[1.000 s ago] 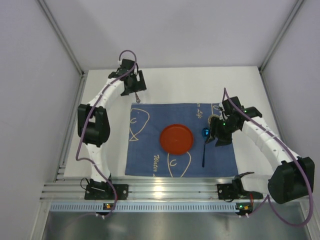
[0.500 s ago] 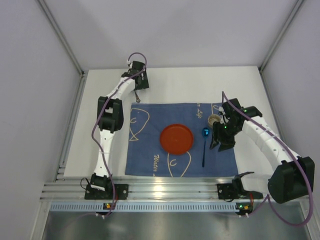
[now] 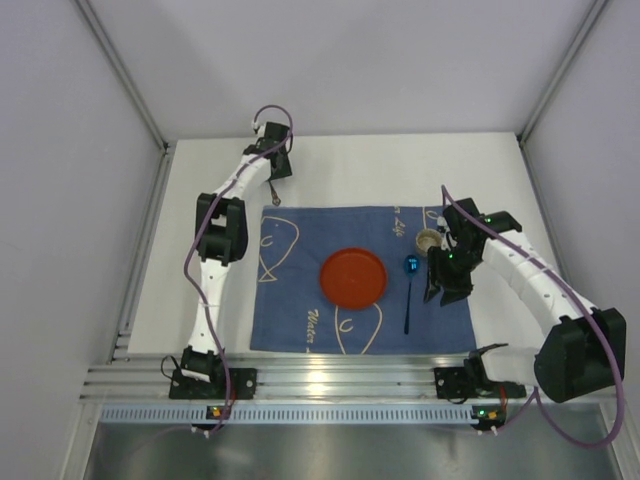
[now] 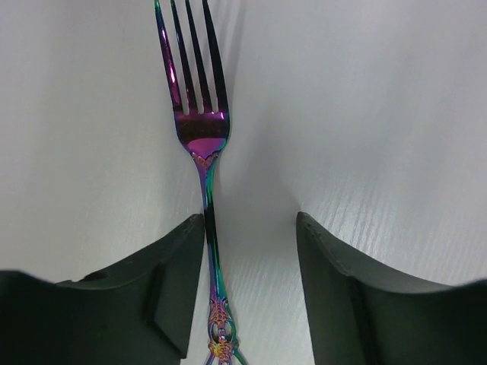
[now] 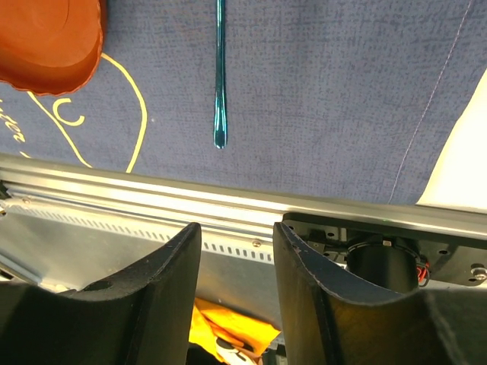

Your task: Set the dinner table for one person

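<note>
- My left end effector is down over the fork, fingers apart and straddling the handle. Nothing is clamped yet.
- The fork lies flat on the bare white worktop, just past the far left corner of the cloth, with its tines pointing away from my wrist camera.
- The handle is off-centre in the gap. It sits against, or very nearly against, the left finger, with open space to the right one.
- To grip well, I would nudge the wrist sideways until the handle runs down the middle, then close. Closing as it stands would likely drag the fork sideways or twist it.
- I would take it on the narrow shank below the tines (thin, glossy metal looks likely to slip), and keep the fingertips low on the worktop so they close on the handle rather than riding over it.
- I would lift straight up and check that the fork hangs level before carrying it.
- My guess is that it belongs on the cloth left of the plate, parallel to the spoon lying on the plate's right.
- My right end effector hangs over the cloth's near right part, fingers apart with nothing between them. Its camera shows the spoon handle and the plate's edge.
- The worktop itself carries everything, with the cloth spread on its near middle. There is a small round thing by the cloth's far right corner, too small for me to name.
- The main risk I see is the left arm's long reach, so I would move slowly.
</note>
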{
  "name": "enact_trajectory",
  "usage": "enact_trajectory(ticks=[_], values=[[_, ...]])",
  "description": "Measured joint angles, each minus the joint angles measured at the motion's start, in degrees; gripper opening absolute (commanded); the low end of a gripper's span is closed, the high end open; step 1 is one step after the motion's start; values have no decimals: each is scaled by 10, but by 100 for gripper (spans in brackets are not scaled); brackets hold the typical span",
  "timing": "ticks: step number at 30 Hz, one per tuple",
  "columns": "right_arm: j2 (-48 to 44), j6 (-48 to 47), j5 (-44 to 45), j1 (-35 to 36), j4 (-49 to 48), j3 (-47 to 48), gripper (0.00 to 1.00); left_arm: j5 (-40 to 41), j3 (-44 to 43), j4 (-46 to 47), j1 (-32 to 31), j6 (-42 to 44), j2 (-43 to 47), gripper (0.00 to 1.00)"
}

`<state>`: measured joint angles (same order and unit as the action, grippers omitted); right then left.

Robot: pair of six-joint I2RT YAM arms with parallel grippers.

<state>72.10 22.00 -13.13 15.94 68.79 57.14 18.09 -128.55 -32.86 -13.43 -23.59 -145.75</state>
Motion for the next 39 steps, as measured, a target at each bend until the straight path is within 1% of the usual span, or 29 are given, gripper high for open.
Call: enact_trajectory(ticks=[2, 3, 6, 7, 8, 9, 10, 11, 16, 19, 23, 26, 28, 31, 34, 37, 38, 39], values=[[2, 0, 0, 0, 0, 0, 43, 3, 9, 10, 1, 1, 2, 48], [3, 0, 0, 0, 0, 0, 43, 4, 14, 16, 2, 2, 3, 41], [3, 0, 1, 0, 0, 0, 42, 5, 26, 30, 6, 3, 8, 26], [3, 0, 1, 0, 0, 0, 43, 5, 28, 33, 8, 3, 9, 24], [3, 0, 1, 0, 0, 0, 42, 5, 30, 37, 11, 5, 9, 19], [3, 0, 1, 0, 0, 0, 43, 4, 31, 41, 13, 7, 9, 9], [3, 0, 1, 0, 0, 0, 42, 1, 32, 45, 16, 8, 9, 2], [3, 0, 1, 0, 0, 0, 42, -4, 33, 48, 18, 10, 9, 0], [10, -1, 6, 0, 0, 4, 42, -37, 32, 51, 27, 15, 12, 0], [38, -6, 15, 0, -1, 33, 42, -66, 32, 43, 31, 17, 19, 0], [101, -12, 23, 0, -5, 121, 43, -100, 34, 18, 33, 15, 49, 0], [154, -12, 18, 0, -10, 200, 42, -122, 56, 17, 30, 14, 109, 0], [188, -13, 13, 0, -16, 248, 42, -132, 98, 20, 25, 10, 173, 0], [245, -13, 6, 0, -20, 322, 44, -141, 184, 27, 10, 8, 281, 0], [297, -12, 0, 0, -30, 386, 47, -143, 290, 35, -19, 8, 381, 0], [328, -10, -4, 0, -37, 420, 58, -150, 410, 31, -53, 5, 451, 0], [336, -7, -6, 0, -40, 425, 65, -152, 451, 34, -65, 4, 467, 0], [341, -5, -7, 0, -43, 428, 68, -155, 489, 29, -76, 1, 479, 0]])
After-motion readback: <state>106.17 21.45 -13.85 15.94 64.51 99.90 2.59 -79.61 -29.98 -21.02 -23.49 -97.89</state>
